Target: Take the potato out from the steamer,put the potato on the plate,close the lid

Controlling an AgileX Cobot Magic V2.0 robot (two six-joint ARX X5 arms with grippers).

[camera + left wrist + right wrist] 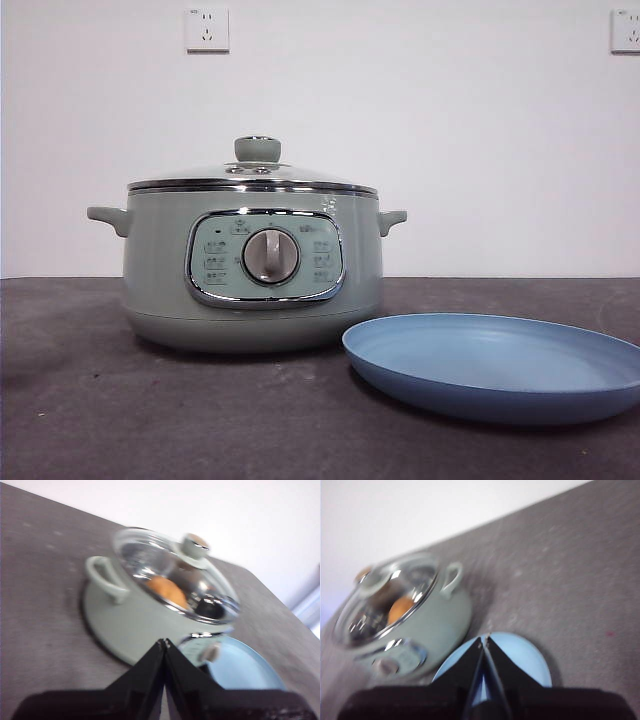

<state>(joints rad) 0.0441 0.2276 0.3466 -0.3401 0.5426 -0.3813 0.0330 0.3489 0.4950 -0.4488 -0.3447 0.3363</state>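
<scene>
The sage-green steamer [253, 270] stands left of centre on the dark table, its glass lid [252, 175] resting on top with the green knob up. Through the lid the orange-brown potato [167, 590] shows inside the pot, also seen as the potato [400, 608] in the right wrist view. The light blue plate [500, 365] lies empty to the right front of the steamer. My left gripper [164, 642] hangs shut above the table, short of the steamer. My right gripper [483, 639] is shut short of the plate [527, 655]. Neither arm shows in the front view.
The dark grey table [80, 400] runs back to a white wall with two sockets [207, 29]. Bare table lies left of the steamer and in front of it.
</scene>
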